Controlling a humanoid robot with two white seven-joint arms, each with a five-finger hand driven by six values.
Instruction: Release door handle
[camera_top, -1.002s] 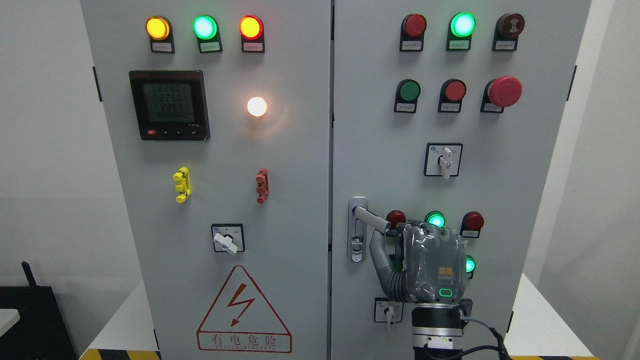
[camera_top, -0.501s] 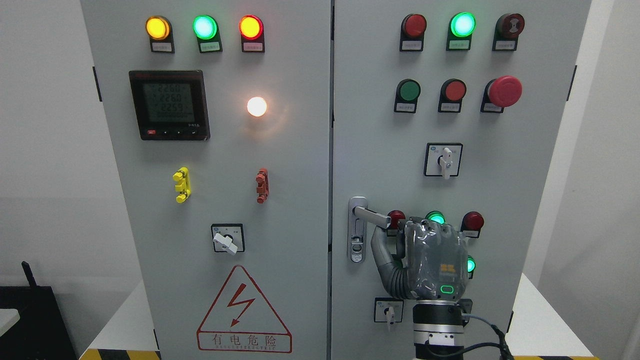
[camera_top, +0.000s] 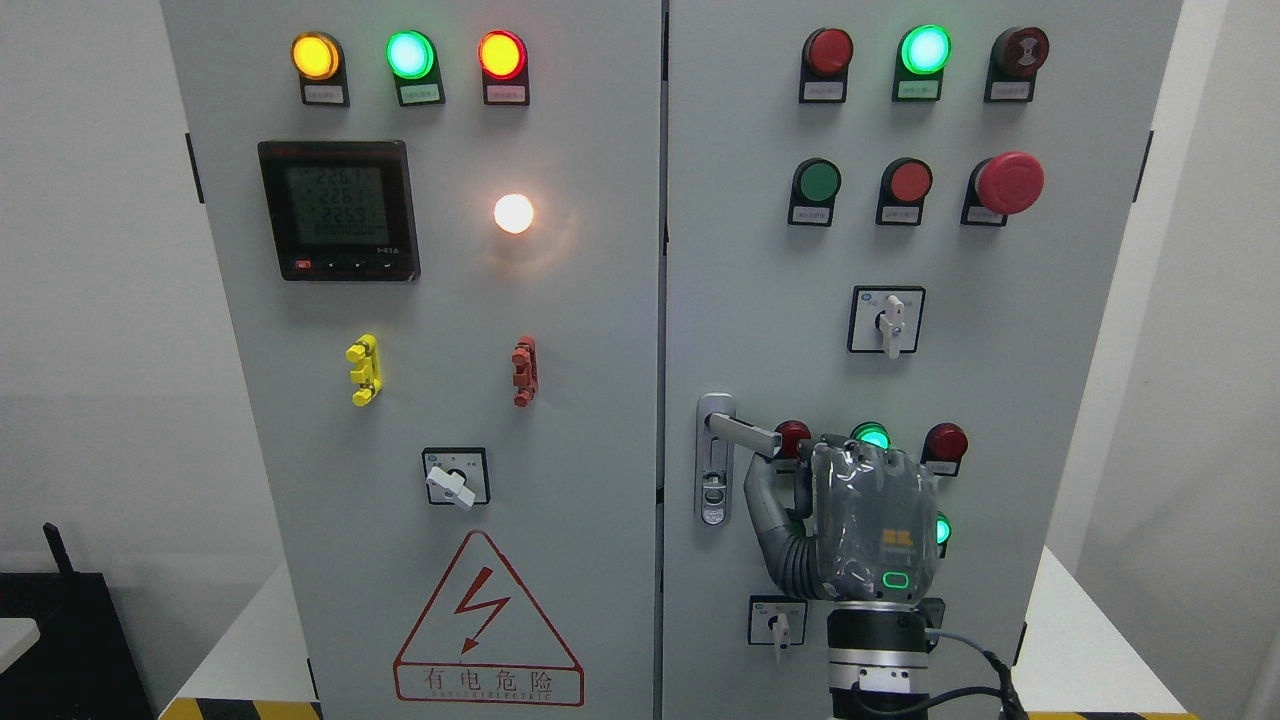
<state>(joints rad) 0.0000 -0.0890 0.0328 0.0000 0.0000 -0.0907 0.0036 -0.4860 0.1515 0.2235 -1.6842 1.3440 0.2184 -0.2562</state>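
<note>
The door handle (camera_top: 745, 432) is a grey lever on the right cabinet door (camera_top: 1000, 400). It sticks out to the right from its lock plate (camera_top: 712, 470), tilted slightly down. My right hand (camera_top: 800, 465) is held upright just right of it, back toward the camera. The thumb (camera_top: 760, 490) is spread out, its tip right under the lever's free end, and I cannot tell whether they touch. The fingers point at the panel and do not wrap the lever. The left arm is out of view.
Around the hand sit a red lamp (camera_top: 945, 442), green lamps (camera_top: 872, 437) and a small rotary switch (camera_top: 778, 622). A larger rotary switch (camera_top: 888, 320) and a red mushroom button (camera_top: 1010, 182) are higher up. The left door (camera_top: 450, 300) carries a meter, lamps and a warning triangle.
The lever has swung up slightly. My right hand has shifted slightly right, with the thumb still under the lever's end.
</note>
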